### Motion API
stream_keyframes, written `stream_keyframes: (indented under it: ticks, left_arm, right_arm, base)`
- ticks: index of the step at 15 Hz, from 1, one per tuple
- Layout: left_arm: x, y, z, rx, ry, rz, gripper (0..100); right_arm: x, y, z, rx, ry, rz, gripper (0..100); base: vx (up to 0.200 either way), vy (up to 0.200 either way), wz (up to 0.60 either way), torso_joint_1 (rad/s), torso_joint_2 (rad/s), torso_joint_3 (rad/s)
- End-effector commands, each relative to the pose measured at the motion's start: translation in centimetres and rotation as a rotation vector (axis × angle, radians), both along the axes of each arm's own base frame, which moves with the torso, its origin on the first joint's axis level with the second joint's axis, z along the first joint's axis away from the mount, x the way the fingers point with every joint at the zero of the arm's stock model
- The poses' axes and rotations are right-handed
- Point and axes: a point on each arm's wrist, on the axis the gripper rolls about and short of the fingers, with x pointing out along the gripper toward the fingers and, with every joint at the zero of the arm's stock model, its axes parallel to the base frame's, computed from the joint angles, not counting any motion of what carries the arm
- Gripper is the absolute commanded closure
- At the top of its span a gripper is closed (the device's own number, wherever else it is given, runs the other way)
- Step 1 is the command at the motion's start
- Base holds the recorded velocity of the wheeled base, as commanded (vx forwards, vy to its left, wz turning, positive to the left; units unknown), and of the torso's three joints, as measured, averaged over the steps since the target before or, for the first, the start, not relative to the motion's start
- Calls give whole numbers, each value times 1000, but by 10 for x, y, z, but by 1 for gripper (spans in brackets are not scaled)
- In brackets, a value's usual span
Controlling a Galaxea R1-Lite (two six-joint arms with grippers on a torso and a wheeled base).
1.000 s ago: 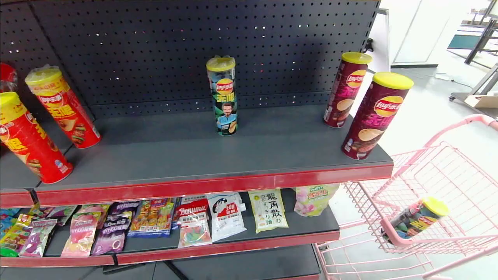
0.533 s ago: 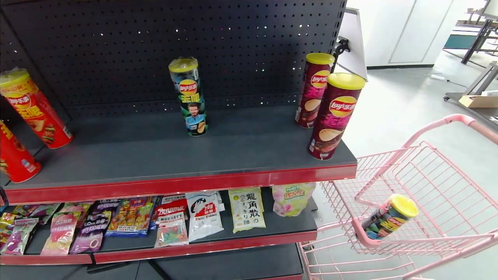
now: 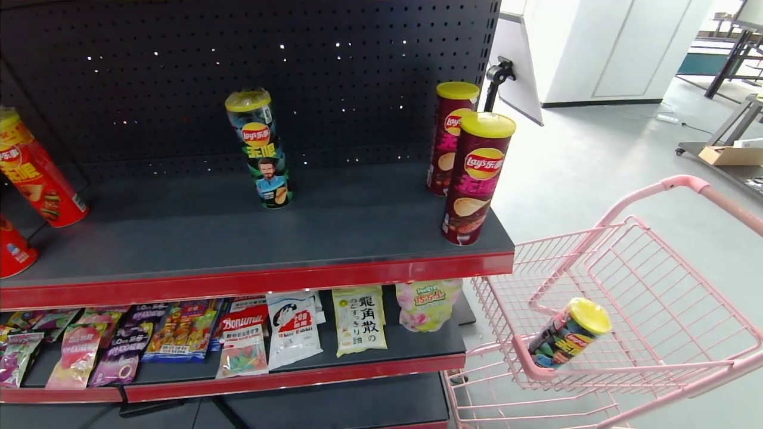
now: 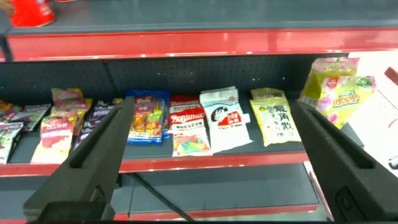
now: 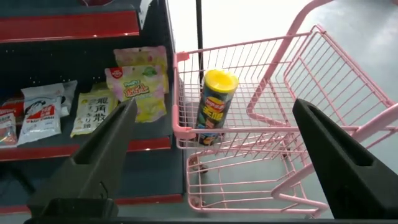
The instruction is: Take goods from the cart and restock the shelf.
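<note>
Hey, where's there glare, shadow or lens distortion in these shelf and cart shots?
Head view: light specks shine through the pegboard holes, and the front maroon can appears to lean from wide-angle distortion. Left wrist view: the snack bags sit in shade under the upper shelf. Right wrist view: the floor behind the pink cart is glared white.

On the upper shelf (image 3: 179, 238) I see a dark can (image 3: 260, 149) upright left of frame centre. A rear maroon can (image 3: 448, 143) and a front maroon can (image 3: 475, 179) stand at the shelf's right end, and red cans (image 3: 37, 173) at the left edge. Snack bags (image 3: 292, 333) stand along the lower shelf (image 3: 417, 345). At lower right, the pink cart (image 3: 691, 180) stands on the floor (image 3: 596, 155), with a tilted can (image 3: 569, 333) inside.
</note>
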Motion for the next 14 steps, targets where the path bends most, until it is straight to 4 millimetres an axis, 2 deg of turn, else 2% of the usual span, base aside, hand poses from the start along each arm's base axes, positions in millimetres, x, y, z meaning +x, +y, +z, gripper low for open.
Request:
stream_keyframes:
  ticks: [1,9,14]
  left_arm:
    - [0,0,0,0,0,1,0]
    - [0,0,0,0,0,1,0]
    - [0,0,0,0,0,1,0]
  right_arm:
    - [0,0,0,1,1,0,0]
    - [0,0,0,1,0,-1,0]
    - [0,0,0,1,0,-1,0]
  base:
    - [0,0,-600,-2,7,7]
    - [0,0,-600,2,3,1]
    - [0,0,0,0,0,0]
